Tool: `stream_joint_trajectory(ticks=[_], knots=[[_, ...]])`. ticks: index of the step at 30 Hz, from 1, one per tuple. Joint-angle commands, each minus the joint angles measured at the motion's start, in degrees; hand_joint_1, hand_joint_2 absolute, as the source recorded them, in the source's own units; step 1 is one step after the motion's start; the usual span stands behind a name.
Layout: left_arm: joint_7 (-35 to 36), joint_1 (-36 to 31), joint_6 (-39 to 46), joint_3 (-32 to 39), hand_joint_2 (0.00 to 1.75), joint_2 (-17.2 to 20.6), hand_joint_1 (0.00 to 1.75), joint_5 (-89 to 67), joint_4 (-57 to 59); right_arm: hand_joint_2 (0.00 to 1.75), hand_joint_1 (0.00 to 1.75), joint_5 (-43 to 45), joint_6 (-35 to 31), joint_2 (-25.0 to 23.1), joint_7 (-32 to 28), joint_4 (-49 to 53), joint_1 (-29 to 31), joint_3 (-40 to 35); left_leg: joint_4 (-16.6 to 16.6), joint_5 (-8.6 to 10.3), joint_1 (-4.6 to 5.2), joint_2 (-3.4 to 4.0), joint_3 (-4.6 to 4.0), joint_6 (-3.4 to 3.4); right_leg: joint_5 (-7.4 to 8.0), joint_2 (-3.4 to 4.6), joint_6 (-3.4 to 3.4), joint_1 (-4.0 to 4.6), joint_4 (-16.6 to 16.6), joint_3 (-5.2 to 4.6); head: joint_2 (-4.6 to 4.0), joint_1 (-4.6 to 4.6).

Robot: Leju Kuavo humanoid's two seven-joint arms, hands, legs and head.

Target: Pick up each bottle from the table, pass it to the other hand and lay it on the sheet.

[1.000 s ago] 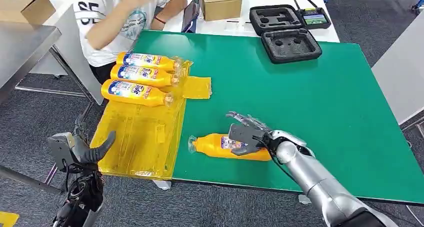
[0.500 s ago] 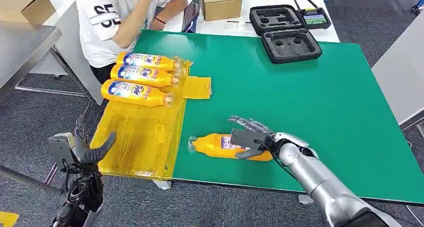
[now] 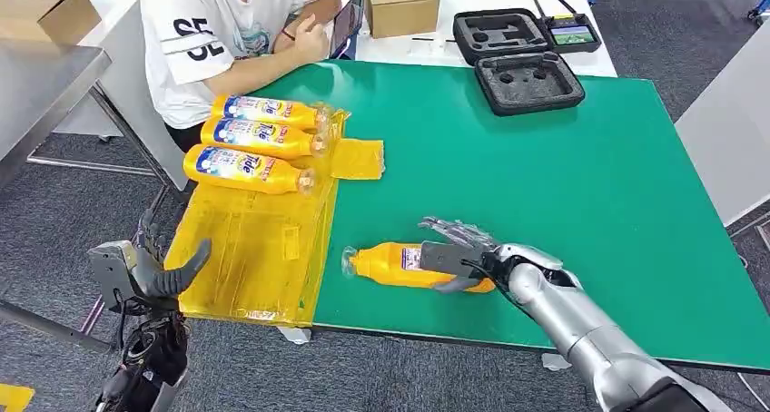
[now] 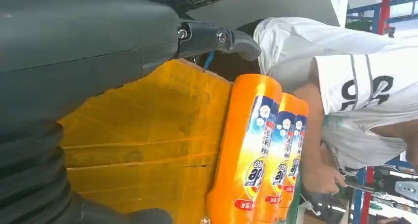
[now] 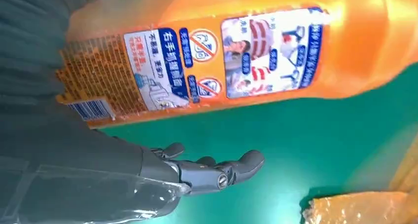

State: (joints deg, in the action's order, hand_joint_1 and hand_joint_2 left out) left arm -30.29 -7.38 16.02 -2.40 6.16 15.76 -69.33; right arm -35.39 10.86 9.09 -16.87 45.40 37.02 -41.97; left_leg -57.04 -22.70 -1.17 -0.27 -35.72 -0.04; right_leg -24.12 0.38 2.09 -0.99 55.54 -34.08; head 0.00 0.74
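Right hand (image 3: 451,256) spread over lone bottle (image 3: 399,265) near table's (image 3: 581,176) front edge, not yet gripping; bottle's long axis along edge, cap toward sheet (image 3: 250,249). Left hand (image 3: 150,271) open, waiting off sheet's corner.

Bright, even overhead light, soft shadows. Head view sharp. Wrist views soft up close; glare on the glossy orange plastic bottle (image 5: 236,51).

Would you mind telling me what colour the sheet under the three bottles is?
The sheet is translucent yellow, clearest in the head view.
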Motion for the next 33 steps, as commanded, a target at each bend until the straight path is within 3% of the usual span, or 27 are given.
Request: stream_joint_trajectory(ticks=[1, 19, 20, 21, 33], knots=[[0.8, -1.8, -0.1, -1.0, 1.75, -0.5, 0.0, 0.2, 3.6, 1.75, 0.0, -0.6, 0.7, 0.1, 0.3, -5.0, 2.6, -3.7, 0.0, -0.13, 0.0, -0.04, 0.31, 0.07, -0.14, -0.1, -0.11, 0.04, 0.0, 0.34, 0.0, 0.0], [1.4, -1.6, 0.3, -1.3, 1.75, -1.0, 0.0, 0.4, 3.5, 1.75, 0.05, -4.2, 1.5, -0.5, 1.9, -9.4, 4.7, -7.9, 0.0, -0.08, 0.01, -0.02, 0.25, 0.06, -0.09, -0.08, -0.08, 0.01, -0.1, 0.28, 0.0, 0.0], [1.4, -1.6, 0.3, -1.4, 1.75, -1.0, 0.0, 0.4, 3.5, 1.75, 1.01, -4.2, 1.4, -0.4, 1.9, -9.4, 4.7, -7.9, 0.0, -0.12, 0.0, -0.01, 0.33, 0.07, -0.13, -0.09, -0.1, 0.04, -0.1, 0.37, -0.02, 0.0], [1.5, -1.7, 0.5, -1.3, 1.75, -1.2, 0.0, 0.5, 3.7, 1.75, 1.73, -4.8, 1.3, -0.4, 2.1, -10.0, 4.8, -8.4, 0.0, -0.08, 0.0, -0.03, 0.26, 0.06, -0.09, -0.09, -0.08, 0.02, -0.1, 0.29, 0.0, 0.02], [1.7, -2.7, 0.4, -1.7, 1.75, -1.3, 0.0, 0.4, 4.1, 1.75, 1.75, -5.9, 0.5, -0.1, 2.6, -10.4, 3.3, -9.0, 0.1, -0.06, -0.02, -0.16, 0.42, 0.07, -0.1, -0.25, -0.11, 0.05, -0.1, 0.48, 0.0, 0.0]])
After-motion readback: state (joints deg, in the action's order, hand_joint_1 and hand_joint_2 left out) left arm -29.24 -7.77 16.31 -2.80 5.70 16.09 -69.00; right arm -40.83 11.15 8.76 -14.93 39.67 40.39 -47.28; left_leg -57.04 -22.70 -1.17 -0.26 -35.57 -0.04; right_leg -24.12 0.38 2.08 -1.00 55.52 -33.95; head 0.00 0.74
